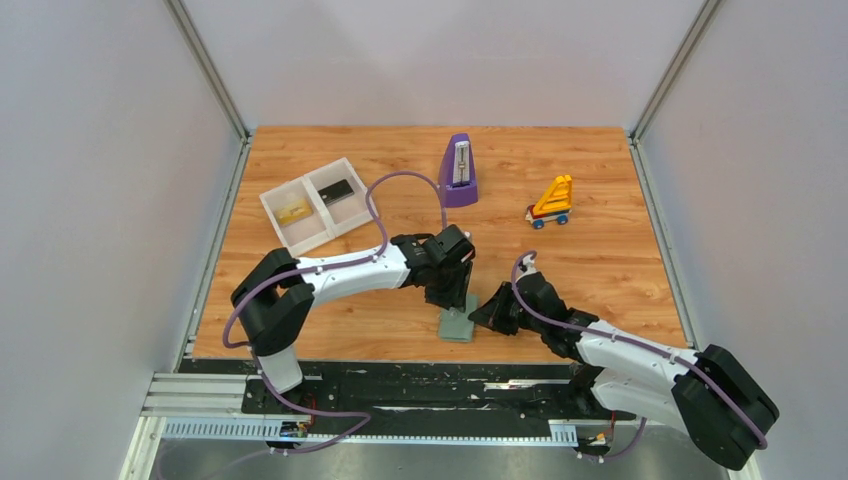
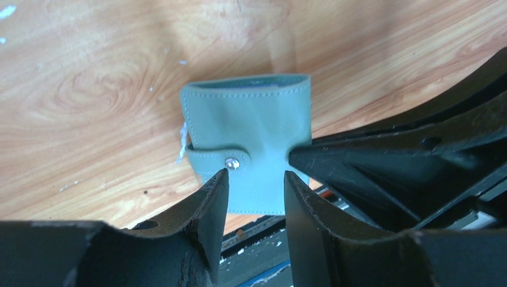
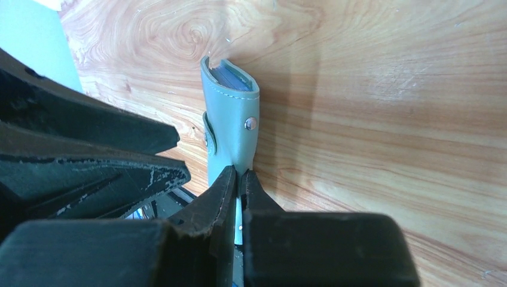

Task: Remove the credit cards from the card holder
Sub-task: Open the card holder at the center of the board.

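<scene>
The right gripper (image 3: pixel 239 173) has its jaws clenched on the near edge of the card holder (image 3: pixel 232 113), which sits close to the front edge of the table (image 1: pixel 600 280). The holder is closed, with its strap tab (image 2: pixel 218 156) snapped across. From the right wrist it shows edge-on, its long axis running away from the jaws. The left gripper (image 2: pixel 256 174) hangs over it with jaws parted either side of the strap end; whether they touch it cannot be told. Farther back on the left, the white tray (image 1: pixel 305 232) holds the yellowish credit card (image 1: pixel 293 212) in one compartment and the dark credit card (image 1: pixel 337 189) in the other.
</scene>
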### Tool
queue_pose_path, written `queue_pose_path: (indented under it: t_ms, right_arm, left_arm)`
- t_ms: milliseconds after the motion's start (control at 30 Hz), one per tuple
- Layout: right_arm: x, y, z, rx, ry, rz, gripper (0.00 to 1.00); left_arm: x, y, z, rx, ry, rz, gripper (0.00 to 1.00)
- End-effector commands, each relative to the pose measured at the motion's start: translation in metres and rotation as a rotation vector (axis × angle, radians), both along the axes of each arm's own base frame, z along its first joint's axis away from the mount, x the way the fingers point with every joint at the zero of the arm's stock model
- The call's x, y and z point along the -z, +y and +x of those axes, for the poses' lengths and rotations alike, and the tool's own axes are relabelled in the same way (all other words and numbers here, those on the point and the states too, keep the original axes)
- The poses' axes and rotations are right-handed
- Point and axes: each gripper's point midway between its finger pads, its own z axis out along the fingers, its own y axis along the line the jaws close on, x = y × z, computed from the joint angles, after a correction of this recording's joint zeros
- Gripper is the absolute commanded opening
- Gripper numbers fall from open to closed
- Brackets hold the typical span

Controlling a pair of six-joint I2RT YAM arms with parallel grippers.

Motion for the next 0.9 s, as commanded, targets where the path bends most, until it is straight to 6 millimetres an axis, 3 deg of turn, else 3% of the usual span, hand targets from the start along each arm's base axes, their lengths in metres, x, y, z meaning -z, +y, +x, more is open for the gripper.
queue_pose_path:
  t_ms: [0, 533, 667, 733, 800, 867]
  right_arm:
    - [-0.006, 0.0, 0.003, -0.018, -0.051, 0.004, 0.0]
    - [-0.007, -0.001, 0.003, -0.043, -0.07, -0.023, 0.0]
    - [-0.006, -0.004, 0.004, -0.041, -0.081, -0.045, 0.0]
    - [-0.005, -0.004, 0.005, -0.059, -0.095, -0.06, 0.0]
    - [-0.005, -0.003, 0.006, -0.085, -0.113, -0.079, 0.0]
    - [-0.002, -0.005, 0.008, -0.093, -0.123, -0.103, 0.0]
  left_arm:
    - [0.007, -0.006, 0.009, 0.019, -0.028, 0.038, 0.48]
    - [0.04, 0.003, -0.006, 0.048, 0.034, 0.059, 0.42]
    - [0.038, 0.005, -0.006, 0.047, 0.026, 0.06, 0.25]
    - [0.036, 0.008, -0.006, 0.051, 0.015, 0.063, 0.08]
    - [0.031, 0.01, -0.005, 0.054, 0.001, 0.066, 0.0]
    - [0.025, 0.013, -0.005, 0.059, -0.01, 0.068, 0.0]
